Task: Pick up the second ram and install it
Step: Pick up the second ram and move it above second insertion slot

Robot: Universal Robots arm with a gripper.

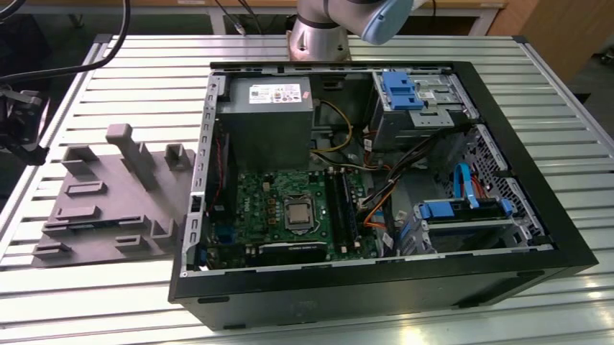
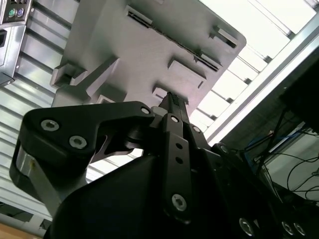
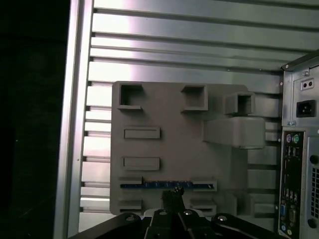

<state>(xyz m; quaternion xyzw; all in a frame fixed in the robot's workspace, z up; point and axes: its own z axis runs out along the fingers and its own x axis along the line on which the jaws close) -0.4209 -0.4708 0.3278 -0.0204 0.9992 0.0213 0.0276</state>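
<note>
The second ram (image 3: 149,184), a thin dark stick with a bluish edge, stands on edge in a long slot of the grey plastic block (image 3: 174,119). In the first wrist view my gripper (image 3: 172,193) hovers well above the block, and its dark fingertips are pressed together with nothing between them. The second wrist view shows the gripper (image 2: 172,98) edge-on, pointing down at the same block (image 2: 144,55). In the exterior view the block (image 1: 106,208) lies on the table left of the open computer case (image 1: 384,287), whose green board (image 1: 278,198) carries long black slots (image 1: 338,208).
The slatted metal table (image 1: 144,65) carries everything. The case's rear panel with its ports (image 3: 296,149) stands close beside the grey block. Upright posts (image 1: 129,147) rise from the block's far side. My arm's base (image 1: 321,29) is behind the case. Cables hang at the exterior view's upper left.
</note>
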